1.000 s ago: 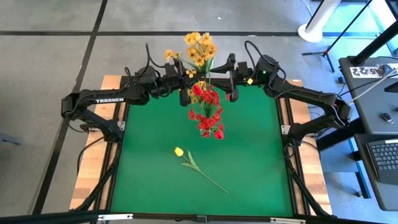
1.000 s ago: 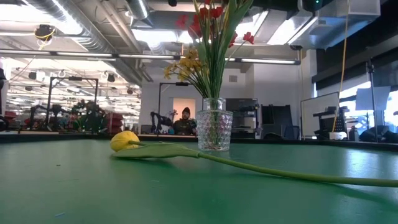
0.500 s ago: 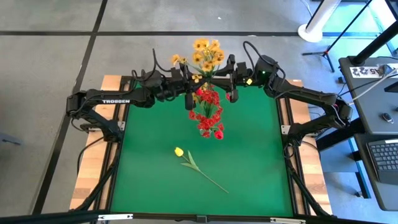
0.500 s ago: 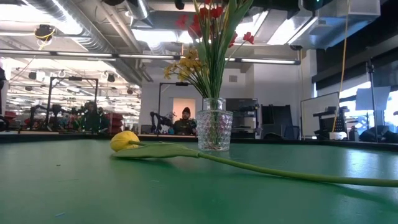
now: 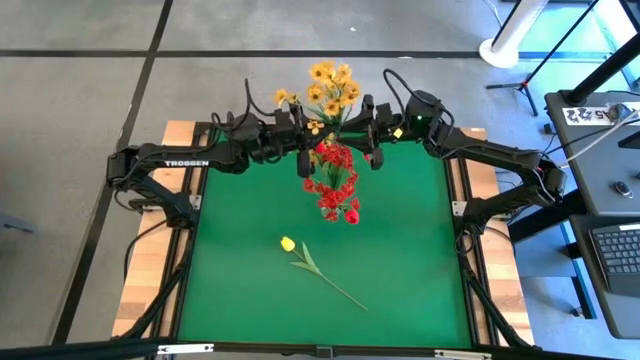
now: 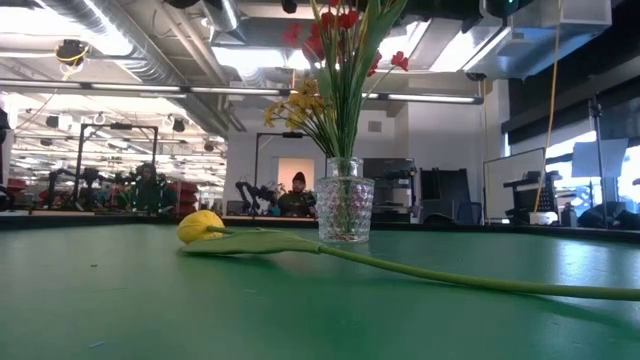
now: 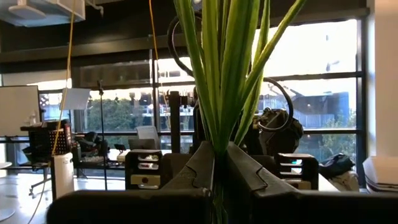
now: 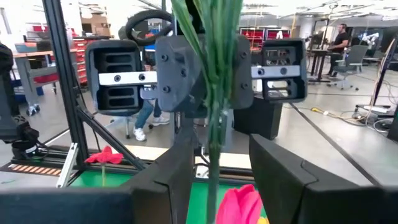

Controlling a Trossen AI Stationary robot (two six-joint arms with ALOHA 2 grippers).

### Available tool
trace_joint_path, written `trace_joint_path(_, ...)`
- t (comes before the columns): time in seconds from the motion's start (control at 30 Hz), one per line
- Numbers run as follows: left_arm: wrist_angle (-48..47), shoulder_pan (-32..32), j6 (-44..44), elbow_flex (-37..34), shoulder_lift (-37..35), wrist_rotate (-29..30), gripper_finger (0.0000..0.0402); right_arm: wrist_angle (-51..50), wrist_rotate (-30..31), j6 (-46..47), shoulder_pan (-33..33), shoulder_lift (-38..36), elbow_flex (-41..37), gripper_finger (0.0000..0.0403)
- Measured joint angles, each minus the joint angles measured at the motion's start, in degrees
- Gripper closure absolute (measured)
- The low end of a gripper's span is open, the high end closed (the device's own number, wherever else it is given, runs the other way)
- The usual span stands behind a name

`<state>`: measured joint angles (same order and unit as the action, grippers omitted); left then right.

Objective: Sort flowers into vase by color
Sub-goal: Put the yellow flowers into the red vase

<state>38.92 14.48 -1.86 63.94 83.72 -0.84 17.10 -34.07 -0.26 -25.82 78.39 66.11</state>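
The green table (image 5: 400, 260) is filling the middle of the high view, with both dark arms reaching in from its left and right sides and meeting over the middle of its far edge. The glass vase (image 6: 345, 208) is standing upright on the mat near the far side, carrying a mixed bunch: the red flowers (image 5: 333, 185) are spreading toward the table's centre, while the yellow-orange sprays (image 5: 327, 87) out past the far edge are held up by the left gripper. The left gripper (image 7: 220, 163) is pinching the bundle of green stems (image 7: 224, 68) high above the vase, its two fingers pressed nearly together around them with the stems rising straight up between. The right gripper (image 8: 214, 168) is sitting just opposite, facing the left one; its fingers are standing apart with a wide gap, and the stems are passing through that gap without either finger clearly touching them. A single yellow tulip (image 5: 288, 243) is lying flat on the mat, well apart from the vase toward the near side, its long stem (image 5: 335, 283) trailing away to the right.
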Motion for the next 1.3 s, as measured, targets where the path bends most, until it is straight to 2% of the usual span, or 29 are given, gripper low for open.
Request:
trace_joint_path(0.53, -2.40, 0.00, 0.15, 0.00, 0.00, 0.07, 0.0392, 0.70, 0.12, -0.05, 0.00, 0.00, 0.00, 0.0252)
trace_joint_path(0.63, -2.39, 0.00, 0.17, 0.00, -0.02, 0.09, 0.0392, 0.59, 0.20, -1.00, -0.02, 0.00, 0.00, 0.0276)
trace_joint_path(0.8, -2.37, 0.02, 0.16, 0.00, -0.02, 0.23, 0.0392, 0.53, 0.21, -1.65, -0.04, -0.02, -0.02, 0.0366)
trace_joint_path(0.87, -2.36, 0.02, 0.15, 0.00, -0.02, 0.30, 0.0392, 0.52, 0.42, -1.77, -0.07, -0.02, -0.04, 0.0390)
trace_joint_path(1.0, -2.39, -0.23, 0.19, 0.00, -0.02, 2.46, 0.0392, 0.15, 2.15, -1.92, -0.10, -0.07, -0.04, 0.0383)
trace_joint_path(1.1, -2.48, -0.29, -1.28, 0.00, -0.11, 3.55, 0.0389, -0.15, 3.09, -1.98, -0.85, -0.20, -0.04, 0.0395)
trace_joint_path(1.3, -2.26, -0.35, -2.61, 0.00, -0.24, 4.89, 0.0339, -0.84, 4.09, -1.28, -3.36, -0.66, -0.11, 0.0402)
